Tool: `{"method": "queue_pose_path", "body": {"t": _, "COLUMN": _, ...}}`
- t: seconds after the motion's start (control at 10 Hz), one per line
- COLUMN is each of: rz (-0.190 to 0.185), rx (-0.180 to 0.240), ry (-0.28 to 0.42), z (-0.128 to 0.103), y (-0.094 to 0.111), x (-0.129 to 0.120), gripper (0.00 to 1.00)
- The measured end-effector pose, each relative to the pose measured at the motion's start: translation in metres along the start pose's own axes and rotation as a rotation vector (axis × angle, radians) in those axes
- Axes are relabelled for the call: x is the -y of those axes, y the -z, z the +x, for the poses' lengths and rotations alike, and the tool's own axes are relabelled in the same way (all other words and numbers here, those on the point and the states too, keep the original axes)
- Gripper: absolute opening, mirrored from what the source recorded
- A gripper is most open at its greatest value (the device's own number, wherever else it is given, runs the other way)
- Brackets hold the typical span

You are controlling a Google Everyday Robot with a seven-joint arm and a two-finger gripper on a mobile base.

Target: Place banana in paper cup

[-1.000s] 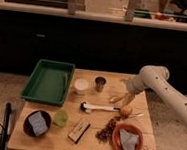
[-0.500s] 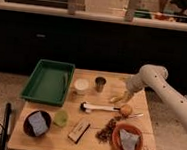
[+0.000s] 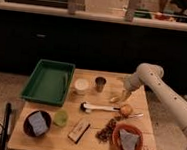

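Note:
The banana (image 3: 115, 98) is small and pale yellow and lies on the wooden table (image 3: 145, 145) right of centre. My gripper (image 3: 123, 94) hangs at the end of the white arm that comes in from the right. It is open, just above and to the right of the banana, very close to it. The paper cup (image 3: 81, 85), short and white, stands to the left of the banana, just left of a small dark metallic cup (image 3: 100, 83).
A green tray (image 3: 48, 80) fills the back left. An orange-tan fruit (image 3: 126, 109) and a long utensil (image 3: 101, 108) lie in front of the banana. A light green cup (image 3: 60, 118), a dark bowl (image 3: 36, 124), a bar (image 3: 79, 132) and an orange bowl (image 3: 127, 140) line the front.
The arm's elbow has shifted slightly left and the gripper has settled a little closer to the banana. Nothing on the table has moved.

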Motion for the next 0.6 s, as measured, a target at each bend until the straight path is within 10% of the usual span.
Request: {"method": "queue_pose_path", "body": {"t": 0.6, "rz": -0.049, "rx": 0.01, "ry": -0.021, "z": 0.017, "y": -0.026, "x": -0.012, "gripper": 0.8}}
